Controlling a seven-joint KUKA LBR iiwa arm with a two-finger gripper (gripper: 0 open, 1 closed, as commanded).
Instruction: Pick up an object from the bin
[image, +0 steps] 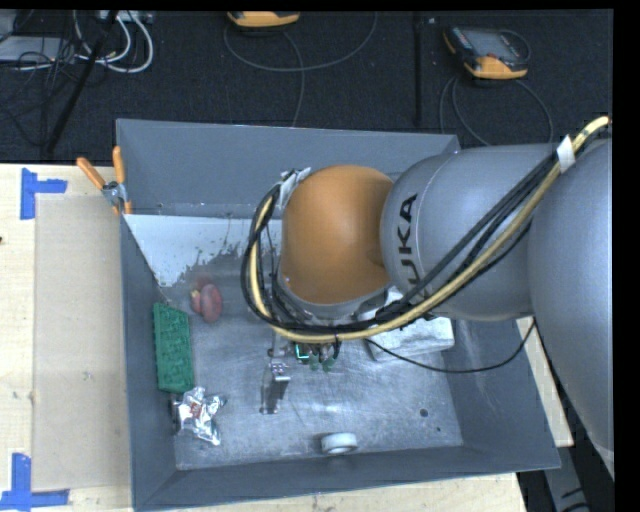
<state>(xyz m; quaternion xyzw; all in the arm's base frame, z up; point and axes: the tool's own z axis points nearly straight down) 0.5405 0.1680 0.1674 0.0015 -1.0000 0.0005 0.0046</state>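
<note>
Foil wrapper (199, 415), crumpled and silver, lay in the near left corner of the bin (300, 145) and was judged the closest candidate. The tool (271, 390) hung over bare floor mid-bin; whether it stood wide or narrow could not be told. Recommended: centre above the chosen item, then descend squarely. The bin also held a green studded block (172, 347) by the left wall, a pink lump (209, 301) beyond it, a round grey cap (338, 442) at the near wall, and a white packet (425, 335) partly under the arm.

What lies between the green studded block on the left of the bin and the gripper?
Only bare grey metal bin floor, seen in the camera view, separates the flat green studded rectangular block from the gripper.
</note>
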